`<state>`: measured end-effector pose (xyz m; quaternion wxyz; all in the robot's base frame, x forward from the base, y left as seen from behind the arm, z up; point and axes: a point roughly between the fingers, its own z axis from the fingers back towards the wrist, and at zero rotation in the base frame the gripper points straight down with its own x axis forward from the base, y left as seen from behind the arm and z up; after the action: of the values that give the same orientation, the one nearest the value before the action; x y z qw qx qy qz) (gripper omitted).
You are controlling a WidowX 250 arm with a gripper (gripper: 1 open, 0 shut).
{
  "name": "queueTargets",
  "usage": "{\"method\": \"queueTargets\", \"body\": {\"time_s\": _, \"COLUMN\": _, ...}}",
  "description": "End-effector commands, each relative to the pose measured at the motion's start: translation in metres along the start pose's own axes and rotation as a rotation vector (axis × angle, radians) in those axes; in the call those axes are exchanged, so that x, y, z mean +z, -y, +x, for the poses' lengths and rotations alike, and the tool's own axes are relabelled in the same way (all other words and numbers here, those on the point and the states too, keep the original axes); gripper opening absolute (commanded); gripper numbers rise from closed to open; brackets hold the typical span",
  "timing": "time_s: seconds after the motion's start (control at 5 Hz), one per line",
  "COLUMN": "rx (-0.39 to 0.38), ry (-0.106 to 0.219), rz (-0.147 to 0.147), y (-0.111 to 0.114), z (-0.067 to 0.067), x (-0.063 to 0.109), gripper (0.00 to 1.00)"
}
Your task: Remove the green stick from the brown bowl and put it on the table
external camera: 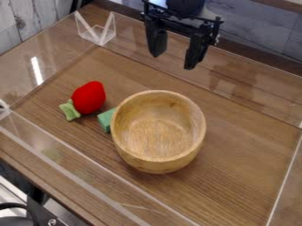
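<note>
The tool [177, 55] hangs above the table [236, 168] at twelve o'clock, fingers spread wide and holding nothing. Below it, at centre, sits the brown bowl [160, 132], its inside bare. At nine o'clock from the bowl lies the green stick [104, 119], touching its wall, beside a red strawberry [87, 95].

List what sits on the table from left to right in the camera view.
Red strawberry → small green piece → large round light-brown wooden bowl.
</note>
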<state>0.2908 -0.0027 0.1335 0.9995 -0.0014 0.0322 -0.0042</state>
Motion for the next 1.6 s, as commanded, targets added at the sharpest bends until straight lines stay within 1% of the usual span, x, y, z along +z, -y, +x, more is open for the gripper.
{"method": "queueTargets", "body": {"time_s": 0.0, "rx": -0.101, "ry": -0.027, "rz": 0.000, "y": -0.008, "z": -0.003, "x": -0.012, "gripper": 1.00}}
{"method": "queueTargets", "body": {"time_s": 0.2, "rx": -0.292, "ry": -0.053, "rz": 0.018, "y": -0.032, "z": -0.017, "x": -0.020, "gripper": 1.00}}
{"method": "queueTargets", "body": {"time_s": 0.4, "rx": -0.532, "ry": -0.046, "rz": 0.060, "y": -0.060, "z": -0.034, "x": -0.023, "gripper": 1.00}}
{"method": "queueTargets", "body": {"time_s": 0.6, "rx": -0.709, "ry": -0.037, "rz": 0.095, "y": -0.088, "z": -0.049, "x": -0.027, "gripper": 1.00}}
{"method": "queueTargets", "body": {"time_s": 0.8, "rx": -0.752, "ry": -0.032, "rz": 0.115, "y": -0.109, "z": -0.064, "x": -0.028, "gripper": 1.00}}
{"method": "queueTargets", "body": {"time_s": 1.0, "rx": -0.780, "ry": -0.024, "rz": 0.142, "y": -0.125, "z": -0.074, "x": -0.030, "gripper": 1.00}}
{"method": "queueTargets", "body": {"time_s": 1.2, "rx": -0.854, "ry": -0.012, "rz": 0.139, "y": -0.137, "z": -0.067, "x": -0.044, "gripper": 1.00}}
{"method": "queueTargets", "body": {"time_s": 1.4, "rx": -0.890, "ry": -0.010, "rz": 0.128, "y": -0.144, "z": -0.057, "x": -0.059, "gripper": 1.00}}
